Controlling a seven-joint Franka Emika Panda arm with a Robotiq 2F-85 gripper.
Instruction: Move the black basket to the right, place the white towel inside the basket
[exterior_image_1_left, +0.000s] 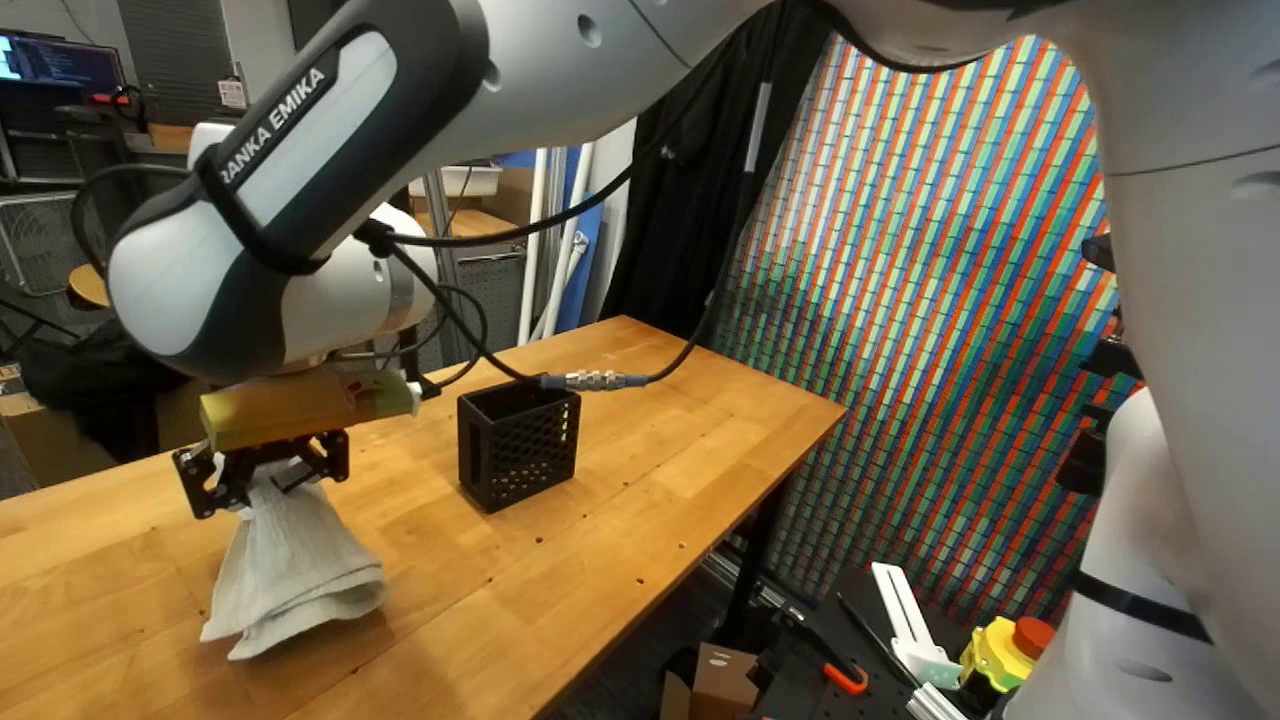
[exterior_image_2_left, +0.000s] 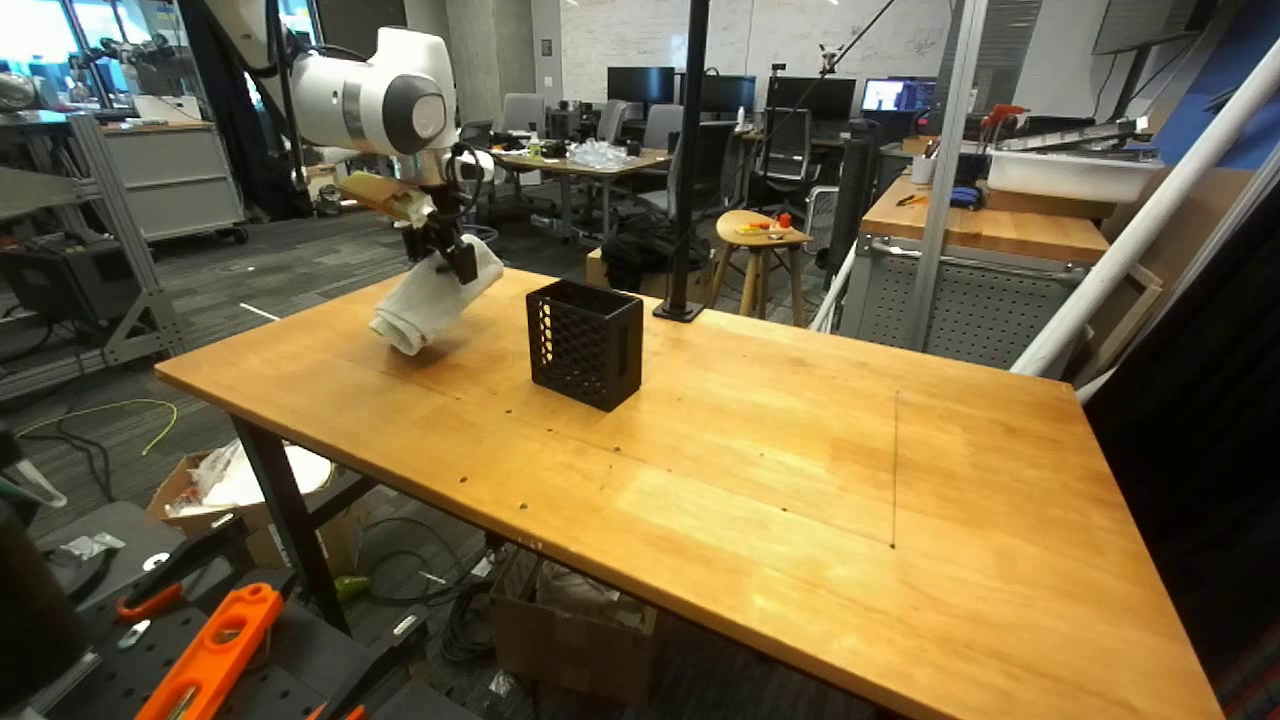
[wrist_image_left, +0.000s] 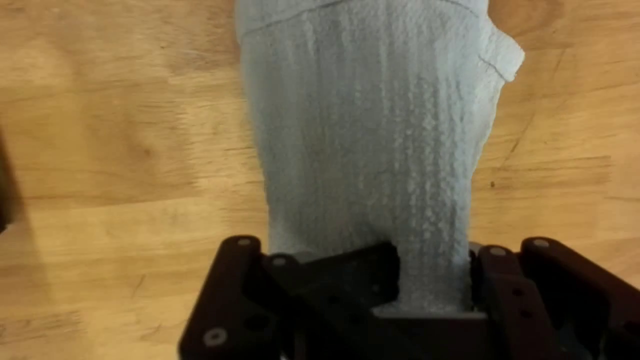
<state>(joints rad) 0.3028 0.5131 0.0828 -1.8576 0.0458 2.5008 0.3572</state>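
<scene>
The black basket (exterior_image_2_left: 585, 350) shared my feed with a long wooden table (exterior_image_2_left: 800, 480), which in an exterior view ran from the left side of the frame to the lower right. Next in bulk came my arm (exterior_image_1_left: 560, 90), which in an exterior view arched over the top of the frame, its wrist end at the left. Below that end, in the lower left, the white towel (exterior_image_1_left: 290, 570) hung folded and slanting; I couldn't tell whether its lower edge touched the table. The basket itself stood upright on the table, apart from the towel, just left of centre in both exterior views. I had the gripper (wrist_image_left: 434, 280) clamped on the towel: in the wrist view its black fingers (wrist_image_left: 360, 275) sat along the bottom with cloth between them. Smallest, a metal cable connector (exterior_image_1_left: 597, 381) showed in an exterior view at the basket's upper right corner.
</scene>
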